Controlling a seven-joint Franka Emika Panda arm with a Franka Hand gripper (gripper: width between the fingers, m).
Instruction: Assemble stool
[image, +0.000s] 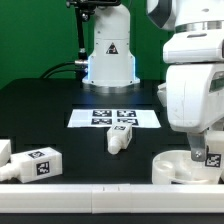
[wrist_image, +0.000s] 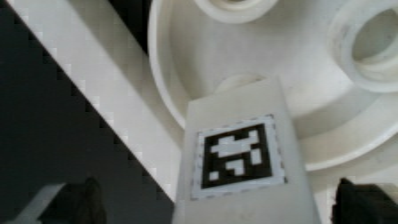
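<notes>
The arm (image: 195, 85) bulks over the near corner on the exterior view's right. Under it, on the black table (image: 40, 110), sits the seat (image: 172, 166), the round rimmed disc. A leg (wrist_image: 233, 140) rises from the seat with its tag towards the wrist camera. The gripper (wrist_image: 222, 204) straddles that leg, jaws spread wide and holding nothing.

I'd say the step is taking hold of that leg to fix it into the seat. To do it well, come down centred so both fingertips (wrist_image: 79, 200) meet the leg's flat sides together. Keep the leg square to its hole, or it may jam or tip.

The loose legs lie well apart from this: one (image: 120, 138) just near of the marker board (image: 115, 117), two (image: 36, 163) at the near left.

From outside, the arm hides most of the gripper. I cannot tell whether the leg's foot is already in a hole or only resting there. The fingertips are dark blurs at the wrist view's edge, and the leftmost loose leg is cut off.
</notes>
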